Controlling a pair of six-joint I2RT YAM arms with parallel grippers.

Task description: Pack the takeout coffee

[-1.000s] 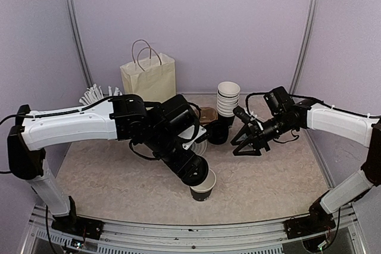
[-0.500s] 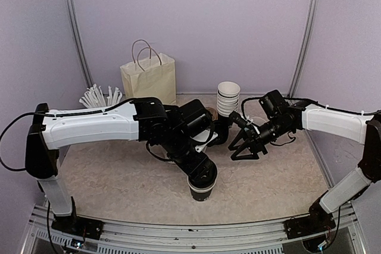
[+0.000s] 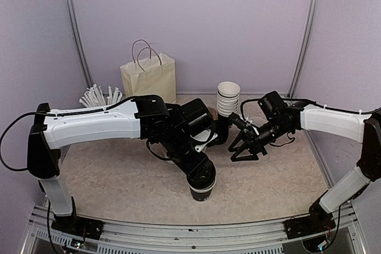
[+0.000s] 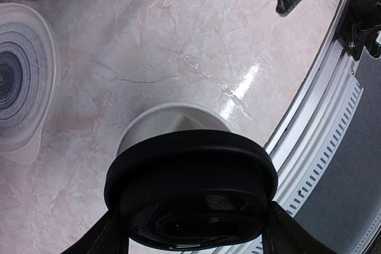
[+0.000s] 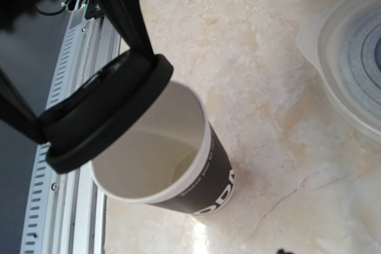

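The takeout coffee cup (image 3: 203,192) stands upright on the marbled table (image 3: 113,171), close to the slotted metal rail (image 3: 178,231) along the near edge and roughly midway between the two arm bases. Its black side carries white lettering, and its white inside shows because the mouth is only partly covered. The round black lid (image 5: 101,114) sits tilted over the rim, one side raised well clear of it. From these angles I cannot tell whether the low side actually rests on the rim. The left gripper (image 3: 200,172) comes down on the cup from the far left with its fingers (image 5: 122,10) spread wide and pressed against opposite edges of the lid, so the lid is clamped between them. The right gripper (image 3: 244,156) hangs above the table to the right of the cup and a little farther back, well apart from it. Its jaws are parted in a broad V, with nothing between them and nothing touched. A translucent ribbed disc (image 5: 357,52) lies flat on the table just beyond the cup. Farther back, a stack of white cups (image 3: 228,98) stands near the middle. A cream paper bag (image 3: 149,78) with handles stands upright against the far wall, and a black cup of white sticks (image 3: 101,95) is to its left.
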